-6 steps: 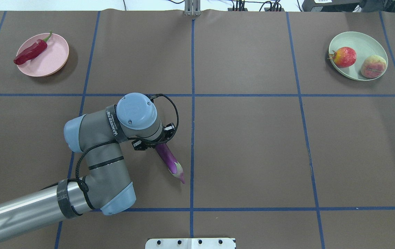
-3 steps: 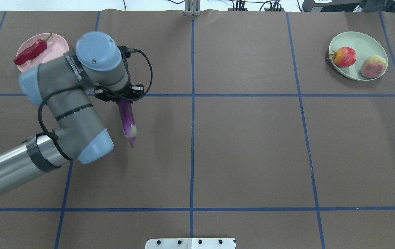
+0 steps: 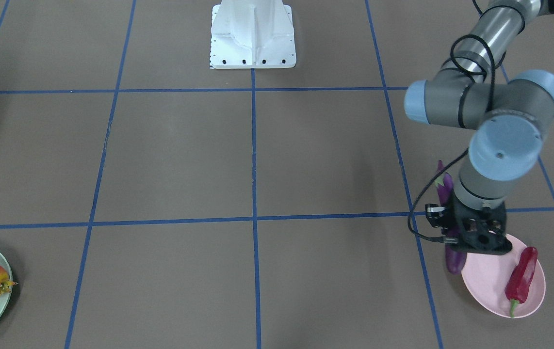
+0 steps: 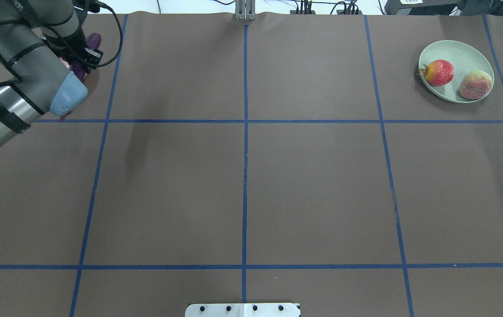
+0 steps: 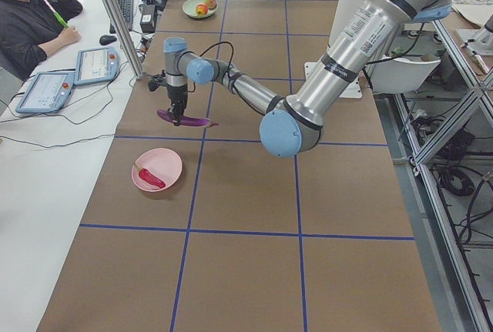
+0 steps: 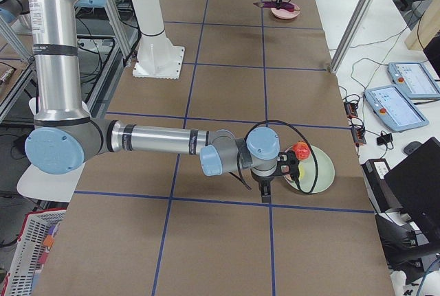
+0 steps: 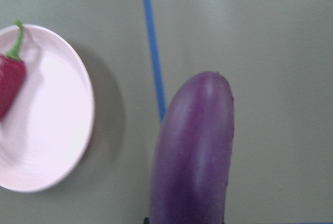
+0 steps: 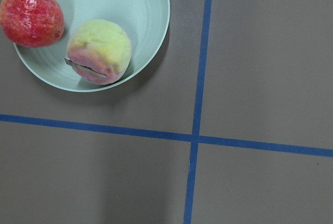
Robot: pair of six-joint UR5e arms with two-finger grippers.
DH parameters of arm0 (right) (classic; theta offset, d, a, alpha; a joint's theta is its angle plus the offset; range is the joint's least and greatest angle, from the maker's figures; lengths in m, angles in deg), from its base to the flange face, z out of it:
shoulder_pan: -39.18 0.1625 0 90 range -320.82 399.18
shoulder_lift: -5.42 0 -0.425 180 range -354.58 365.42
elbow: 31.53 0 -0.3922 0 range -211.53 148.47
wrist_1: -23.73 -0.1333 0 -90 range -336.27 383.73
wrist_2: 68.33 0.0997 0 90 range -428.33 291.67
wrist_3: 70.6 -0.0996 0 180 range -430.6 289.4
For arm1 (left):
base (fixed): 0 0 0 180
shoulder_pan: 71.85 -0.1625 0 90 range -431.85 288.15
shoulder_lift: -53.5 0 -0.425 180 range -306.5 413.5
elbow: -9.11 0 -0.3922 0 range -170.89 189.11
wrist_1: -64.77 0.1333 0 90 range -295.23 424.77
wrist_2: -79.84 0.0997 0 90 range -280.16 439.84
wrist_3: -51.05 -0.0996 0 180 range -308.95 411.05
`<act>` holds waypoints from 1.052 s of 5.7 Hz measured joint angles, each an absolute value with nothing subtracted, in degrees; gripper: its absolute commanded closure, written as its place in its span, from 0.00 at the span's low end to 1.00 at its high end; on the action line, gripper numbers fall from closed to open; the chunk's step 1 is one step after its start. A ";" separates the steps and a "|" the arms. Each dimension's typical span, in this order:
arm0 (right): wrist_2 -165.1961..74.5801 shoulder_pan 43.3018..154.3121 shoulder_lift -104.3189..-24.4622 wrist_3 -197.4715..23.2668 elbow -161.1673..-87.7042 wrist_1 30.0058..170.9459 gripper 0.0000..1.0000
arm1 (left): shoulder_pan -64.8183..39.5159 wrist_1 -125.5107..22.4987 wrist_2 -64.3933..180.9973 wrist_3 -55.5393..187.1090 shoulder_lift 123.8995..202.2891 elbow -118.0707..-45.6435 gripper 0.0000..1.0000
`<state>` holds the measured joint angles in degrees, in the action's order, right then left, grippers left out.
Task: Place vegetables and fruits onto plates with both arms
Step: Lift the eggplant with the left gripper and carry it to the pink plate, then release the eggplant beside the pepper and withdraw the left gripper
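The eggplant (image 7: pixel 192 151) had a smooth, glossy purple skin with a soft sheen along its length. The pink plate (image 7: pixel 57 130) was matt, as was the mint plate (image 8: pixel 130 5), which showed faint concentric ridges. The chili (image 3: pixel 521 277) looked waxy and slightly shiny. The peach (image 8: pixel 99 52) was dull and velvety; the pomegranate-like fruit (image 8: pixel 31 17) had a mottled, faintly shiny skin. The worktop (image 4: pixel 313 189) wore a matt brown paper-like cover marked with blue tape (image 4: pixel 244 176). The left arm (image 3: pixel 497 29) had a brushed metal tube, matt grey housings and smooth light-blue plastic-looking caps (image 3: pixel 505 148).
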<state>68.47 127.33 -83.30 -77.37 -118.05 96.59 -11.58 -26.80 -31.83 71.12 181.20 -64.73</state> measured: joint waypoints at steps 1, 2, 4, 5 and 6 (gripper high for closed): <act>68.50 127.33 -83.28 -77.37 -118.07 96.59 0.00 | -9.46 -34.67 -31.44 63.48 181.80 -55.99 1.00; 68.51 127.33 -83.27 -77.37 -118.12 96.59 0.00 | -9.03 -40.63 -29.83 60.14 182.40 -49.84 0.64; 68.52 127.33 -83.26 -77.37 -118.22 96.59 0.00 | -9.93 -43.60 -26.71 57.97 182.88 -46.46 0.00; 68.52 127.33 -83.27 -77.37 -118.25 96.59 0.00 | -9.85 -43.68 -26.69 57.83 182.91 -46.80 0.00; 68.52 127.33 -83.26 -77.37 -118.27 96.59 0.00 | -8.96 -43.38 -28.91 57.79 182.94 -47.57 0.00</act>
<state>68.52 127.33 -83.26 -77.37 -118.27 96.59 -8.96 -43.38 -28.91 57.79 182.94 -47.57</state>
